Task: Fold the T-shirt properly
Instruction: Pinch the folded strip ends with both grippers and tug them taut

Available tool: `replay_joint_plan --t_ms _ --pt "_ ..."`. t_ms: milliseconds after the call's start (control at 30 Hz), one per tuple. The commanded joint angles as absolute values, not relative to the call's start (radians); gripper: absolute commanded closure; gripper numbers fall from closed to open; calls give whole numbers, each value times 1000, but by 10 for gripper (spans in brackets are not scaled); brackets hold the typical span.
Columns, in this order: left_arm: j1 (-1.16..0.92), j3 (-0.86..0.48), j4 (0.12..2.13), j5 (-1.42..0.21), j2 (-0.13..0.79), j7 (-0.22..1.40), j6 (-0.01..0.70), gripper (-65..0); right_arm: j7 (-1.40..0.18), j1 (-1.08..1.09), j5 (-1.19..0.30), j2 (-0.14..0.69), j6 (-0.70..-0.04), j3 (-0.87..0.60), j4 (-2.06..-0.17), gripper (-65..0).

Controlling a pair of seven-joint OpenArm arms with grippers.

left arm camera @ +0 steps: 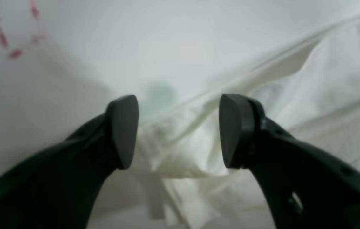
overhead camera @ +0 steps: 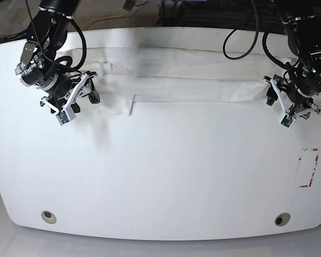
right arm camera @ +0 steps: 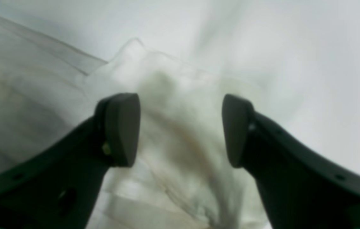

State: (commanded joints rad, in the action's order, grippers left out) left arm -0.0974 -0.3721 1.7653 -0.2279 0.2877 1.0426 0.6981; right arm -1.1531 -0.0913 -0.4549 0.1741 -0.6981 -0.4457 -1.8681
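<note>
The T-shirt [overhead camera: 192,80] lies as a long white band across the far half of the table, its print not visible. At the band's left end in the base view, my right gripper [overhead camera: 91,90] is open. In the right wrist view a bunched corner of the T-shirt [right arm camera: 180,105] sits between the spread fingers of the right gripper [right arm camera: 181,130]. My left gripper [overhead camera: 269,92] is at the band's right end. Up close, the left gripper [left arm camera: 180,132] is open around a crumpled fold of the T-shirt [left arm camera: 183,149]. Neither pair of pads touches the cloth.
The white table [overhead camera: 160,176] runs toward me from the shirt. A red dashed rectangle [overhead camera: 309,168] is marked near its right edge and also shows as red marks [left arm camera: 14,35] in the left wrist view. Two round holes [overhead camera: 48,216] sit near the front corners. Cables hang behind.
</note>
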Motion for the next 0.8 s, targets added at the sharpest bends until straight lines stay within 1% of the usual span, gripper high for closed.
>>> replay_joint_plan --t_ms 167,267,367,500,700,800 --pt "-131 -378 1741 -236 295 1043 698 -371 -1147 -85 -415 173 -698 -447 -1822 -379" --pt "-191 -398 1770 -237 341 1036 698 -371 -1106 -102 -415 176 -698 -447 -1773 -379" --pt "-214 -412 1765 -237 349 1035 698 -371 -1044 -111 -415 179 -698 -447 -1679 -379" --pt "-217 -429 1709 -229 351 992 698 -371 -972 -114 -415 200 -698 -444 -1595 -379" --pt "-203 -426 1587 -229 351 928 698 -371 -909 -105 -415 216 -698 -444 -1538 -379" --pt "-137 -412 1527 -229 351 921 698 -371 -880 -56 -415 237 -698 -440 -1494 -379"
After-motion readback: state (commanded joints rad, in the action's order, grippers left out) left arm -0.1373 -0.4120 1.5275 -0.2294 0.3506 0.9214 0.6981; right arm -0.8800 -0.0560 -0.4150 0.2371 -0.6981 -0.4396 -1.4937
